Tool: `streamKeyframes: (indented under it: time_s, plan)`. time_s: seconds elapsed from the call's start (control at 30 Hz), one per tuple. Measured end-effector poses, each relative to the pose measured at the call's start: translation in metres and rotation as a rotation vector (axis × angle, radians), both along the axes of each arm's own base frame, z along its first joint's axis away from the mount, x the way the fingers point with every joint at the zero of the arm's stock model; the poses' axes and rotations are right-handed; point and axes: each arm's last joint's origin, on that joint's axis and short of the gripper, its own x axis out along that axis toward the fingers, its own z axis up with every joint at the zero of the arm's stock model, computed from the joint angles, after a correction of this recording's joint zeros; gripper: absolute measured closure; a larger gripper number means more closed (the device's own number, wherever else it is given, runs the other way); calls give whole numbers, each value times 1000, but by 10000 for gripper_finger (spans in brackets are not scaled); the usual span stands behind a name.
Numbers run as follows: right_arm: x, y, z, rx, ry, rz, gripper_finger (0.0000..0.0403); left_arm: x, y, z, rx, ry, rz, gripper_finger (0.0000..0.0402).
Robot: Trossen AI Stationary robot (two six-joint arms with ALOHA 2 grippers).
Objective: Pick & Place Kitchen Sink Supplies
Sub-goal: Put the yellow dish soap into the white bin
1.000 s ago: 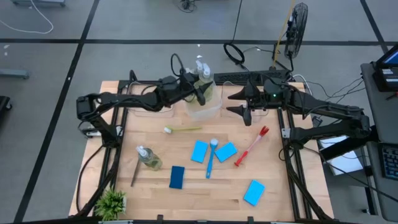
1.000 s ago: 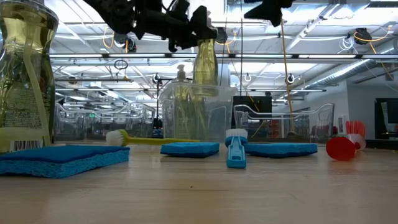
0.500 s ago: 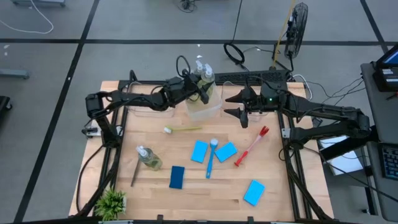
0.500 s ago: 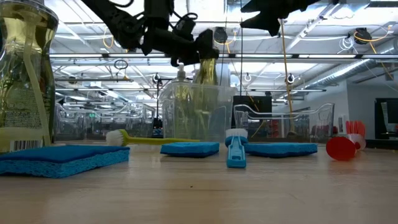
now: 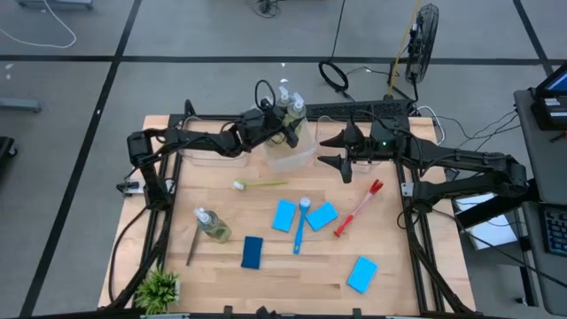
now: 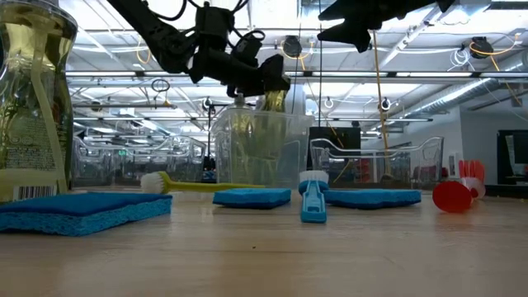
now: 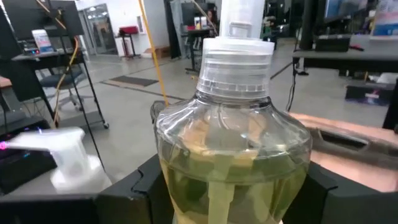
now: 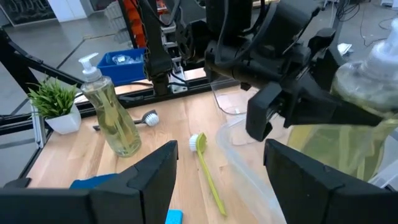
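My left gripper [image 5: 285, 131] is shut on a clear bottle of yellow-green liquid [image 5: 295, 122] with a white pump top, over the clear bin [image 5: 292, 158] at the table's far side. A second pump top [image 5: 283, 90] shows in that bin. My right gripper [image 5: 330, 149] hovers open just right of the bin, touching nothing. Another bottle [image 5: 213, 227] stands on the table near the left. Lying flat on the table are several blue sponges [image 5: 283, 215], a green brush [image 5: 262, 184], a blue brush [image 5: 300, 226], a red brush [image 5: 359, 208] and a dark brush [image 5: 192, 246]. My left gripper pinches the bottle by its body [image 7: 233, 162], just under the shoulder, one finger [image 7: 146, 183] on each side. The fingers come level from the table's left. The bottle stands upright, its lower part [image 6: 266, 136] down inside the bin; whether it touches the floor is unclear.
A small potted plant [image 5: 159, 288] stands at the near left corner. A second clear bin [image 6: 375, 169] sits right of the first, under my right arm. Bare wood shows along the near edge and at the near right around the lone sponge [image 5: 361, 274].
My left gripper has moved a little toward the far edge and down, lowering the bottle, still upright, into the bin. My right gripper has drifted slightly left toward the bin and stayed open.
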Motion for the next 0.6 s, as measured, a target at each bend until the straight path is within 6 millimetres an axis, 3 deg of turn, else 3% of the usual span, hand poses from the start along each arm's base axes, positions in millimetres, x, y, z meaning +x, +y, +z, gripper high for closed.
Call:
streamKeyframes:
  time_s: [0.6]
  plan:
    - [0, 0, 0, 0, 0, -1, 177, -2, 11, -7, -20, 3, 9, 175]
